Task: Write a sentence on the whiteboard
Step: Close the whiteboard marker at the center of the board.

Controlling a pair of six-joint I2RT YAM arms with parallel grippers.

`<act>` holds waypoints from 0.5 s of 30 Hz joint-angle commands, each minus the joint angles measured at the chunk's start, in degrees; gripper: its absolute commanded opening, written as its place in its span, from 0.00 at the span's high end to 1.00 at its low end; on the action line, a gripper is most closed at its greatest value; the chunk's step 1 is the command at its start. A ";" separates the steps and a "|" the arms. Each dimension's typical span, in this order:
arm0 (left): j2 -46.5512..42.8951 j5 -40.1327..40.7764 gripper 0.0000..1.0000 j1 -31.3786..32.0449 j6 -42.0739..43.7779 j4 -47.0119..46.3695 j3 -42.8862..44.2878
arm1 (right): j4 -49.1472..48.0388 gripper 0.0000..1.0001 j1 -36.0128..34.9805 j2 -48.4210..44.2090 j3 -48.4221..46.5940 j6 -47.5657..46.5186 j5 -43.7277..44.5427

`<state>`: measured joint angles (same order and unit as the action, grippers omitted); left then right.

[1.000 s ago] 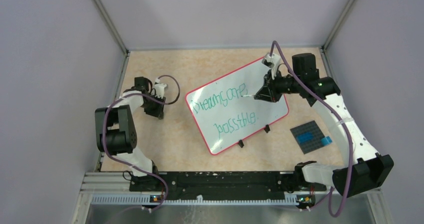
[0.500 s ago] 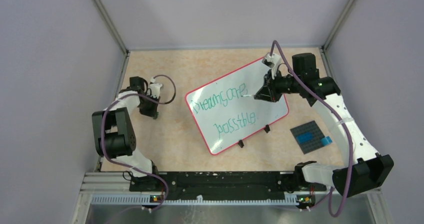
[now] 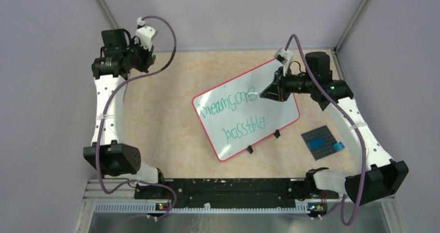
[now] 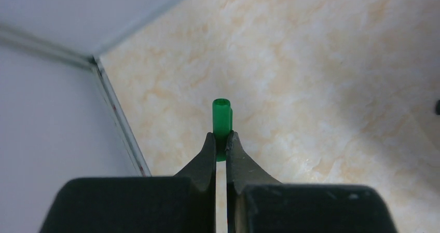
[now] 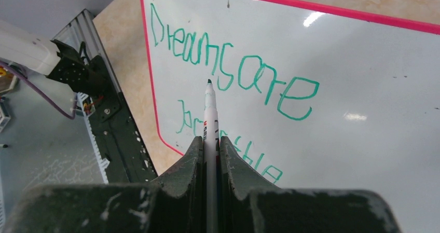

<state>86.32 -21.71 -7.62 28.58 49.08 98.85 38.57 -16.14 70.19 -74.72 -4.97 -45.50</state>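
Note:
The whiteboard point(image 3: 246, 108), white with a thin red rim and two black feet, lies askew at mid-table with green writing "Dreams are possible." My right gripper point(image 3: 267, 93) is over its upper right part, shut on a white marker point(image 5: 209, 113). The marker's green tip point(image 5: 209, 81) points at the top line, and I cannot tell if it touches the board point(image 5: 353, 51). My left gripper point(image 3: 151, 59) is raised high at the back left corner, shut on a small green marker cap point(image 4: 222, 120).
A small dark grey studded plate point(image 3: 319, 138) with a blue piece point(image 3: 338, 146) lies right of the board. Grey walls and metal corner posts point(image 3: 111, 20) close in the table. The black base rail point(image 3: 223, 187) runs along the near edge.
My left arm has risen from low beside the board's left side to high at the back left corner. My right gripper has shifted slightly up and back with the marker.

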 commanded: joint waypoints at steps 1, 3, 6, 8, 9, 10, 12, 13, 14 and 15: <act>-2.29 -6.32 1.00 9.99 4.43 9.49 10.42 | -4.69 1.00 1.13 -0.37 0.13 3.26 -5.97; -2.36 -8.90 1.00 15.28 5.32 12.13 13.05 | -5.54 1.00 1.43 -0.56 1.27 4.00 -7.91; -2.30 -14.34 1.00 21.18 5.38 15.46 14.09 | -6.77 1.00 1.98 -1.42 3.70 4.53 -11.78; -2.13 -13.85 1.00 26.34 8.09 18.36 13.80 | -7.64 1.00 2.28 -2.35 5.50 6.73 -13.62; -2.30 -13.71 1.00 28.49 8.95 19.38 13.06 | -8.00 1.00 2.33 -2.84 6.29 7.13 -14.43; -2.54 -13.59 1.00 30.66 9.56 20.21 12.20 | -8.19 1.00 2.37 -3.17 7.05 7.41 -15.60; -2.69 -12.01 1.00 34.56 10.16 21.33 10.31 | -8.67 1.00 2.37 -3.70 8.76 8.44 -18.45; -2.54 -11.20 1.00 36.39 10.52 22.16 9.71 | -9.18 1.00 2.39 -4.03 9.83 9.31 -20.00; -2.25 -10.43 1.00 38.02 10.70 23.05 9.24 | -9.42 1.00 2.38 -4.31 10.70 9.73 -20.67; -1.91 -9.42 1.00 39.92 10.42 23.98 8.83 | -9.07 1.00 2.41 -4.52 11.30 9.73 -20.97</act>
<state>84.60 -32.56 26.92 36.69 66.96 109.49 32.34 -14.37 68.66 -65.30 2.31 -59.88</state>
